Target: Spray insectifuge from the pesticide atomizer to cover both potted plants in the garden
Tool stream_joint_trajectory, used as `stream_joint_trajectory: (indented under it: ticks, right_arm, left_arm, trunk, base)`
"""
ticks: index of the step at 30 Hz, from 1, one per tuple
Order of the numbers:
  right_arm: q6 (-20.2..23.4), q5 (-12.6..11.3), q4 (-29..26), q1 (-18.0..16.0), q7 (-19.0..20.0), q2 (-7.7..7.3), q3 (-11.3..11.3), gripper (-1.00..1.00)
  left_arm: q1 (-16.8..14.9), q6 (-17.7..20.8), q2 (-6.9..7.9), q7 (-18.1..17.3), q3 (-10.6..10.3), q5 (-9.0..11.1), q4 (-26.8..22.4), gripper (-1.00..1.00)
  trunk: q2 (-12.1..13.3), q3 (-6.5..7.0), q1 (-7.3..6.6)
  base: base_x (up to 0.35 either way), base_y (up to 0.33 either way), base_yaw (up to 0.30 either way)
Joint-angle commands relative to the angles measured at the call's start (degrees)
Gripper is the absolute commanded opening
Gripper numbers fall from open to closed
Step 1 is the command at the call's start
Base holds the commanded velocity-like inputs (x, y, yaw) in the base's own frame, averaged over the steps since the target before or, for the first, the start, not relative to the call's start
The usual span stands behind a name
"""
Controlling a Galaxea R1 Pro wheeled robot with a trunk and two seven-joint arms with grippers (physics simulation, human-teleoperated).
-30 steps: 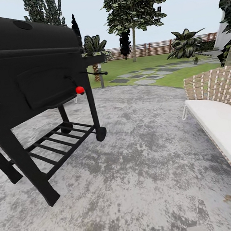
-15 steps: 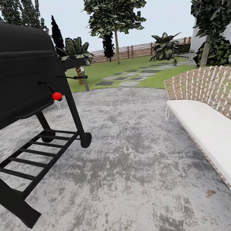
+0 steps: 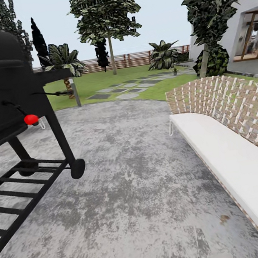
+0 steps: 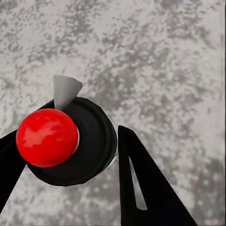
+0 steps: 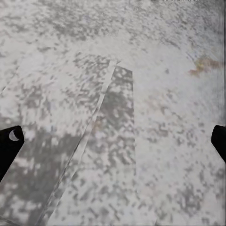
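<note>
Head view: the robot is standing on the grey mottled patio (image 3: 144, 176). A black barbecue grill (image 3: 4, 94) is sitting at the left with a red knob (image 3: 31, 119) on its front and a wheel (image 3: 77, 168) at its leg. A wicker bench with a white cushion (image 3: 236, 158) is running along the right. Beyond the patio, the garden lawn (image 3: 97, 82) is showing with grey stepping stones (image 3: 117, 90), a tall tree (image 3: 105, 14), a dark broad-leaved shrub (image 3: 162, 55) and a brown slatted fence (image 3: 135, 58) at the back. A house wall (image 3: 243, 33) is standing at far right. A tiny green plant (image 3: 174, 71) is sitting near the shrub, too small to tell whether it is one of the potted plants.

Left wrist view: the left gripper (image 4: 70, 155) is closing its dark fingers (image 4: 141, 188) around the pesticide atomizer (image 4: 70, 141), a black round body with a red top and a grey nozzle, hanging over the paving.

Right wrist view: the right gripper (image 5: 113, 141) is spread wide, fingertips (image 5: 9, 146) at the picture's edges, holding nothing, over grey paving.
</note>
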Motion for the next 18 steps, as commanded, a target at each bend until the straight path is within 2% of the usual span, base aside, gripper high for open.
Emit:
stream_joint_trajectory:
  ticks: [1,5,18]
  right_arm:
    - [-0.1,-0.1,0.1,0.0,-0.4,0.02,0.5,1.00]
    - [0.0,-0.1,0.0,0.0,-0.4,0.06,0.5,1.00]
    - [0.2,0.0,-0.1,0.0,-0.4,0.30,0.6,1.00]
  left_arm:
    - [0.0,-0.1,0.01,0.3,-0.5,0.2,0.0,-1.00]
    - [0.0,-0.1,0.01,0.3,-0.5,0.2,0.0,-1.00]
    - [0.0,-0.1,0.03,0.3,-0.5,0.2,0.0,-1.00]
  trunk:
    - [0.0,-0.05,0.02]
    - [0.0,-0.05,0.02]
    - [0.0,-0.05,0.02]
  base:
    - [0.338,0.000,-0.266]
    - [0.338,0.000,-0.170]
    - [0.338,0.000,-0.008]
